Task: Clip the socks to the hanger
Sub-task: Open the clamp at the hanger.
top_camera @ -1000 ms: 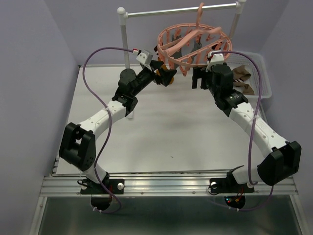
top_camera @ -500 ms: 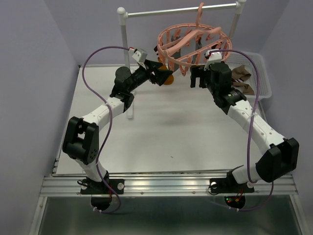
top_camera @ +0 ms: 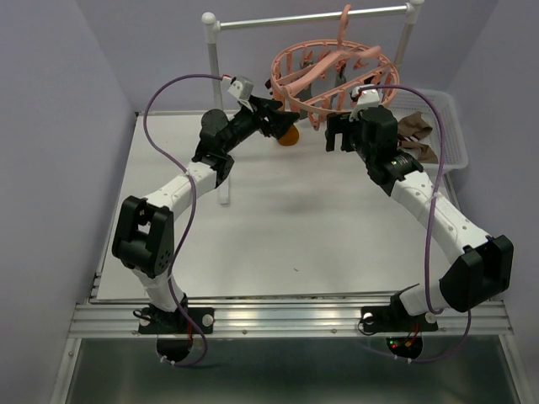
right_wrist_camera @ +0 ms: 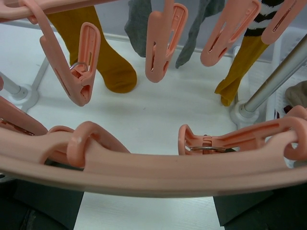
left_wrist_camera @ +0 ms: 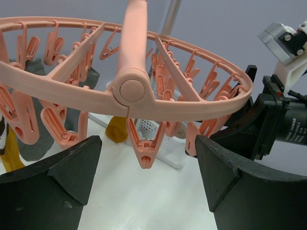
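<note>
Near the top centre, we saw the left gripper (left_wrist_camera: 148, 144) and the right gripper (top_camera: 338, 135), both with jaws spread, beside the salmon-pink round plastic hanger (top_camera: 316, 69)

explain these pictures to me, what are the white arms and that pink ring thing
Two robot arms sit at the near edge of the table, each ending in a two-finger gripper. The overhead picture looks down on both; the other two come from cameras on each wrist. The pink ring is a clip hanger on a rail stand, with mustard socks and grey socks already clipped. Some brown socks lie in a white basket. The left gripper and right gripper are both open, holding nothing.
</note>
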Tool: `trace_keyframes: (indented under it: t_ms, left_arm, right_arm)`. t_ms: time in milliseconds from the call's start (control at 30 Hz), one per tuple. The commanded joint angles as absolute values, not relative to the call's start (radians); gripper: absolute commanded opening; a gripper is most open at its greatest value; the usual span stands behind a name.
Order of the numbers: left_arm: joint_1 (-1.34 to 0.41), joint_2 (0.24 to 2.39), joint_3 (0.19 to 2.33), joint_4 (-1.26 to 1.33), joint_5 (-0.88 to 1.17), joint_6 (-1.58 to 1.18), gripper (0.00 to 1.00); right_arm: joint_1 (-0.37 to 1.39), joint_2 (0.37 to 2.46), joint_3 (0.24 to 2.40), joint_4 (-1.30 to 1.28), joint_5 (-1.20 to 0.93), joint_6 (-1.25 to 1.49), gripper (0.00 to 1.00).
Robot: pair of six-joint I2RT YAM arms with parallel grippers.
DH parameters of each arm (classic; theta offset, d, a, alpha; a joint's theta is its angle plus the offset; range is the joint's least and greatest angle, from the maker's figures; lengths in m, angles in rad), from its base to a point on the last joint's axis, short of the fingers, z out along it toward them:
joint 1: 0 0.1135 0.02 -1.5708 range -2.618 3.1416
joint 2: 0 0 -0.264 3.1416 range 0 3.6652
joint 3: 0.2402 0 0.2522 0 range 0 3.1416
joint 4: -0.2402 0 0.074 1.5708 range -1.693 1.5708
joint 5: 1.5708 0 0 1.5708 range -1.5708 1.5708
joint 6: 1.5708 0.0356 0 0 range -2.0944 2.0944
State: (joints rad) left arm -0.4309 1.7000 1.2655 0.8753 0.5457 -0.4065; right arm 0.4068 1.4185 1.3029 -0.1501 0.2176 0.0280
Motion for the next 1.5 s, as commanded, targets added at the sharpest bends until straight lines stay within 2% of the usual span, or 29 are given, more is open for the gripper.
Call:
trace_keyframes:
  t_ms: [0,400,633,833,1467]
  left_arm:
    - [-0.436,1.716,1.342,0.897,0.531,-0.417,0.9]
    - [-0.451,1.744,1.378,0.899,0.537,-0.419,0.85]
    - [-0.48,1.723,1.367,0.878,0.457,-0.362,0.84]
    - [-0.486,1.729,1.379,0.868,0.423,-0.365,0.76]
    - [-0.497,1.749,1.404,0.876,0.4,-0.399,0.7]
  right_arm:
    - [0.413,1.41,1.359,-0.133,0.181,0.04,0.98]
    - [0.413,1.416,1.365,-0.138,0.164,0.048,0.98]
    - [0.413,1.42,1.368,-0.141,0.164,0.048,0.98]
    - [0.413,1.424,1.37,-0.141,0.152,0.048,0.98]
    - [0.413,1.42,1.365,-0.143,0.149,0.04,0.98]
